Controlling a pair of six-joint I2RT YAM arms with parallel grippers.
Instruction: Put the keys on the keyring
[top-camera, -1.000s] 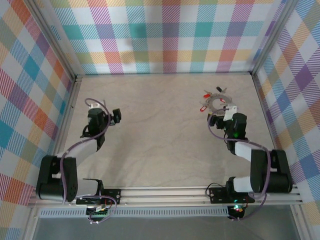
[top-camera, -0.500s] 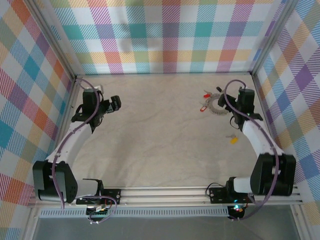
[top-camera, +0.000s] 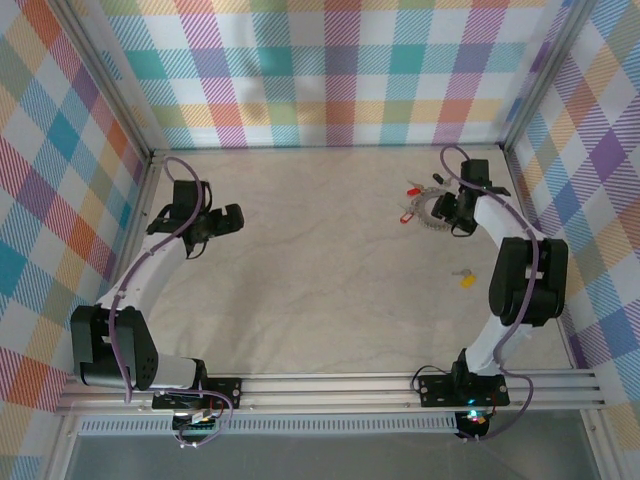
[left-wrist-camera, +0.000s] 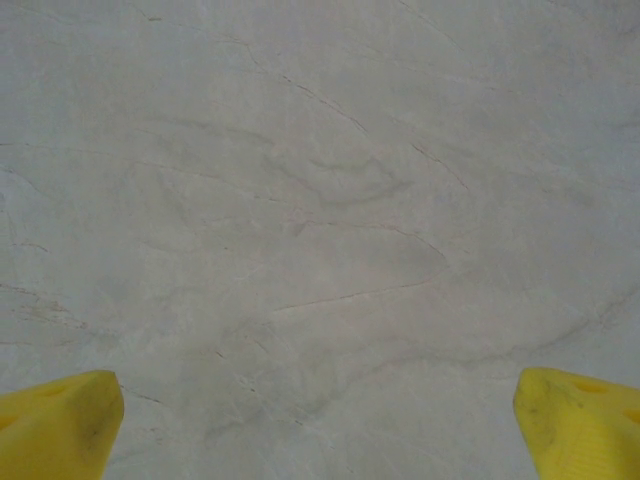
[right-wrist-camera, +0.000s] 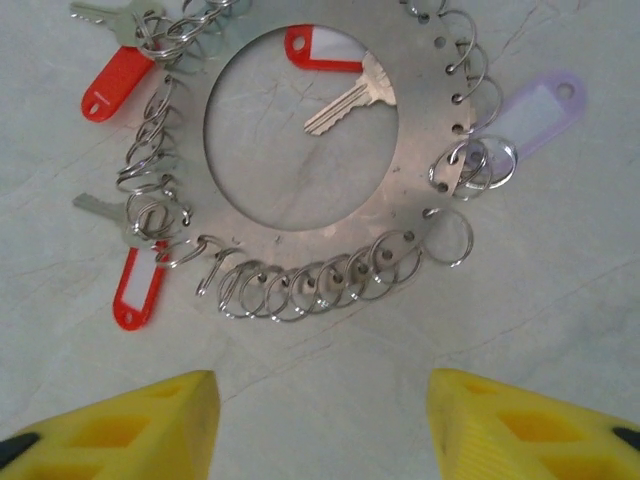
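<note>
- The keyring (right-wrist-camera: 428, 130) lies flat on the table (top-camera: 330, 260), at the far right side.
- It is a flat metal ring with many small wire loops along its edge.
- Red keys (right-wrist-camera: 118, 82) are at it: two by the loops on its left edge, one inside its hole.
- A lilac tag (right-wrist-camera: 535, 110) sits at the loops on its right edge.
- A yellow key (top-camera: 466, 282) lies alone on the table, well apart from the keyring and nearer to the arm bases.
- The right gripper (right-wrist-camera: 320, 430) hovers just beside the keyring, fingers (right-wrist-camera: 130, 425) apart, with nothing between them.
- The left gripper (left-wrist-camera: 320, 430) is spread wide over bare table on the left, grasping nothing.
</note>
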